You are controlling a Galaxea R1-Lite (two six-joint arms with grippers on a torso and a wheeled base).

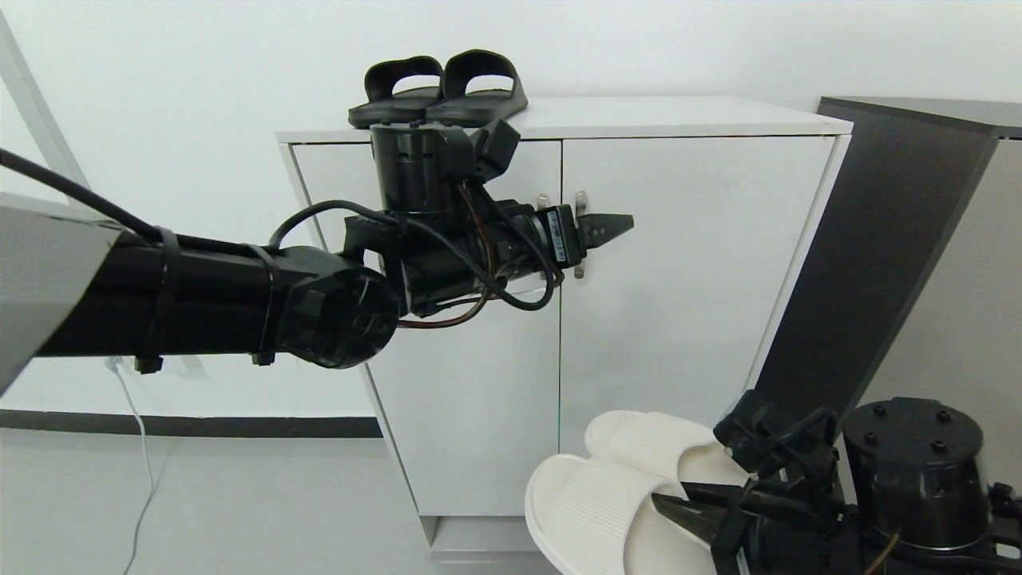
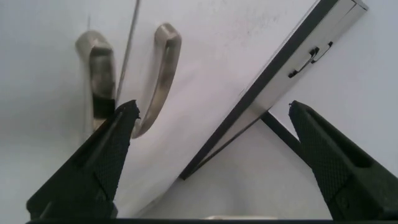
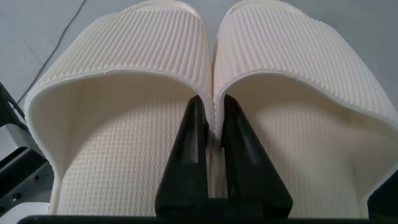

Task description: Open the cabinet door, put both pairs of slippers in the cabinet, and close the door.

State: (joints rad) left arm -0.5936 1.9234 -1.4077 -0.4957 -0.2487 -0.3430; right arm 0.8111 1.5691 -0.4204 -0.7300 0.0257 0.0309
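Note:
The white cabinet (image 1: 687,263) stands with both doors closed, and its two metal handles (image 1: 580,235) meet at the centre seam. A black pair of slippers (image 1: 439,84) rests on its top at the left. My left gripper (image 1: 613,227) hovers open just in front of the handles. In the left wrist view the open left gripper (image 2: 212,112) faces the right door's handle (image 2: 158,81), with the other handle (image 2: 98,71) beside it. Low at the right, my right gripper (image 1: 679,511) is shut on the white slippers (image 1: 615,487). The right gripper (image 3: 212,106) pinches the two inner walls of the white slippers (image 3: 130,74) together.
A tall dark grey unit (image 1: 886,263) stands against the cabinet's right side. A white cable (image 1: 142,471) hangs down the wall to the floor on the left. Open grey floor (image 1: 239,511) lies in front of the cabinet on the left.

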